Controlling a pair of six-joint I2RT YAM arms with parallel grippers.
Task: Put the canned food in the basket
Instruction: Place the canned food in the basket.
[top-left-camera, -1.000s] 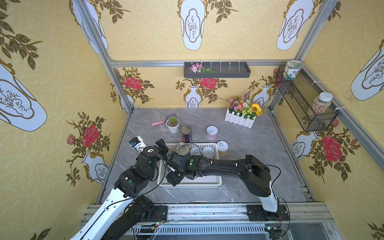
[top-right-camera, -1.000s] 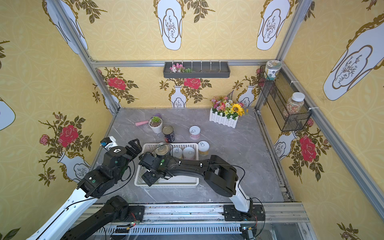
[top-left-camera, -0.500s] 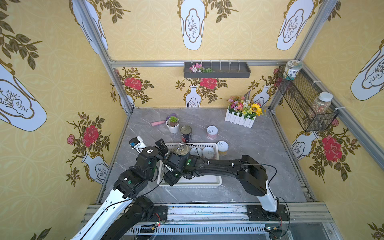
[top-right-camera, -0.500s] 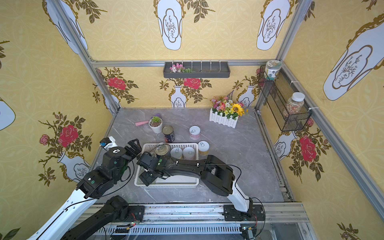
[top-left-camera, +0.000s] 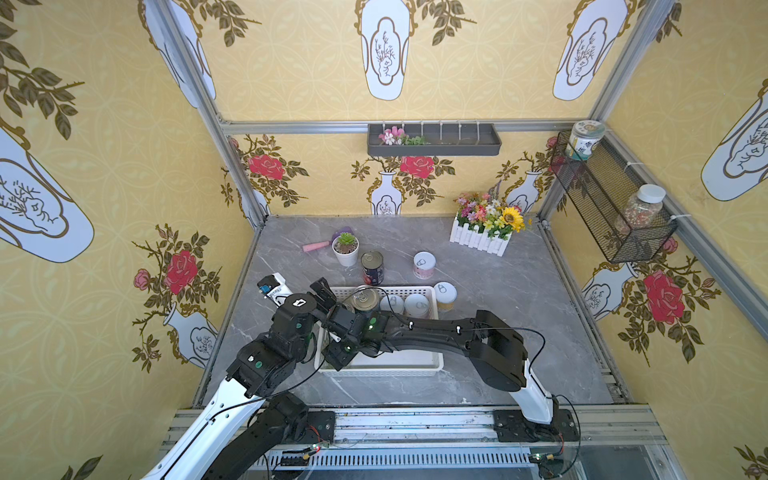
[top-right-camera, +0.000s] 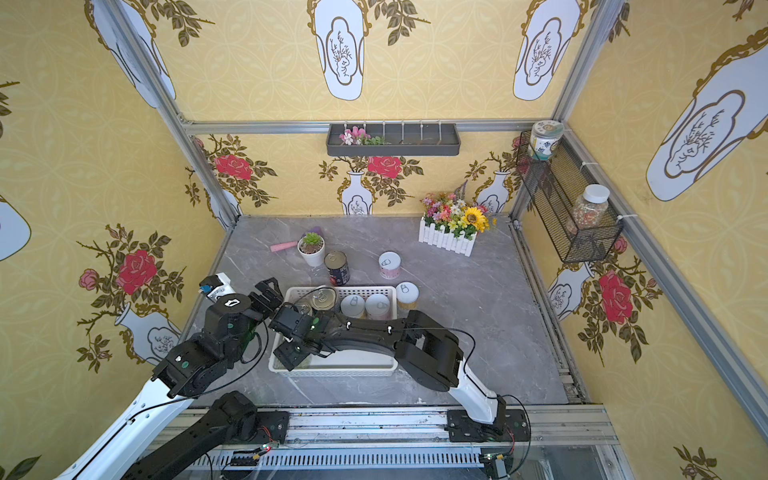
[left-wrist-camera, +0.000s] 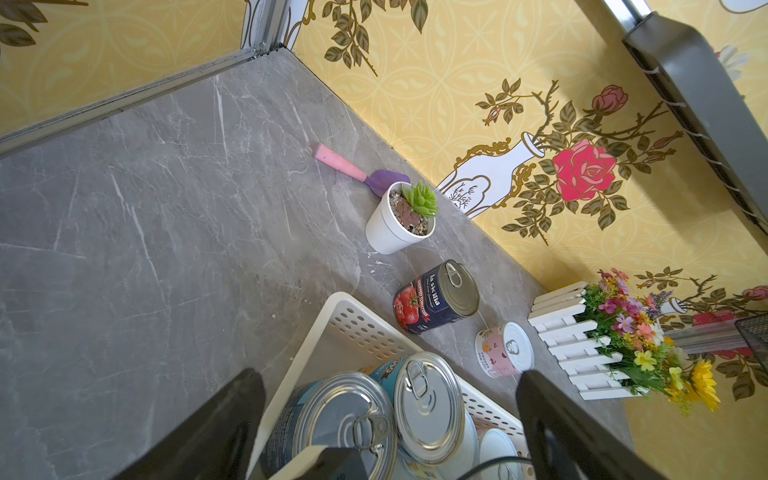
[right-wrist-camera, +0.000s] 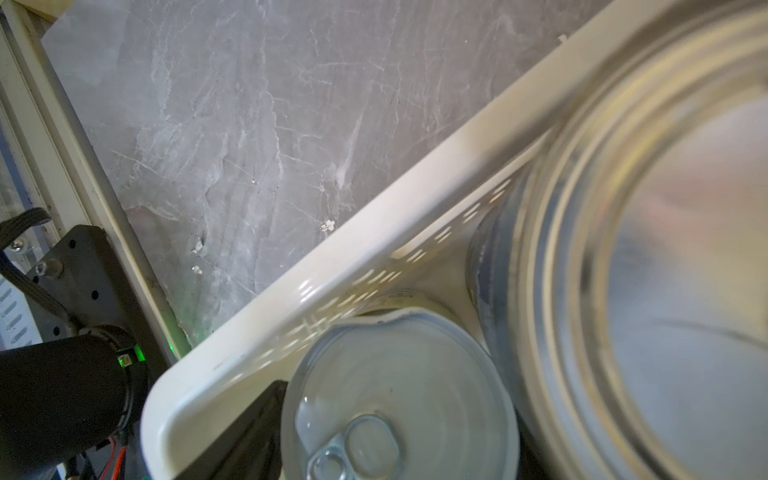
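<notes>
Right end effector (top-left-camera: 336, 358) is closed on a small white-lidded can (right-wrist-camera: 399, 395), low inside the basket (top-left-camera: 382, 370) at its 7 o'clock corner. The held can is wedged between the basket wall and a large metal-topped can (right-wrist-camera: 644, 249). Only one finger (right-wrist-camera: 249, 432) shows. Left end effector (left-wrist-camera: 389, 373) is fully open and empty, hovering over the basket's 11 o'clock corner, very near the right wrist.

Likely risks:
- The slot is tight, so spreading the fingers could shove the wall and drag the basket, or bump the large can.
- The held can could land tilted on a neighbour's rim.
- The arms are almost touching, so lifting out could clip the left one.

Basket contents:
- the held can
- that large can
- a second large can (top-left-camera: 365, 298) at 11 o'clock
- two white-lidded cans (top-left-camera: 392, 303) (top-left-camera: 417, 304) along the 12 o'clock wall

Three cans are not in yet, standing on the surface (top-left-camera: 498, 332):
- dark blue tomato can (top-left-camera: 372, 267) at the basket's 12 o'clock
- pink can (top-left-camera: 424, 264) at 1 o'clock
- yellow can (top-left-camera: 444, 296) just beside the 2 o'clock corner

Other containers:
- Wire mesh basket (top-left-camera: 602, 195) on the 3 o'clock wall holds two jars (top-left-camera: 584, 139) (top-left-camera: 640, 210).
- Grey tray (top-left-camera: 457, 145) on the 12 o'clock wall has pink flowers (top-left-camera: 390, 135) in its 9 o'clock end.
- White pot (top-left-camera: 345, 255) holds a succulent.
- Picket planter (top-left-camera: 478, 243) holds mixed flowers.
</notes>
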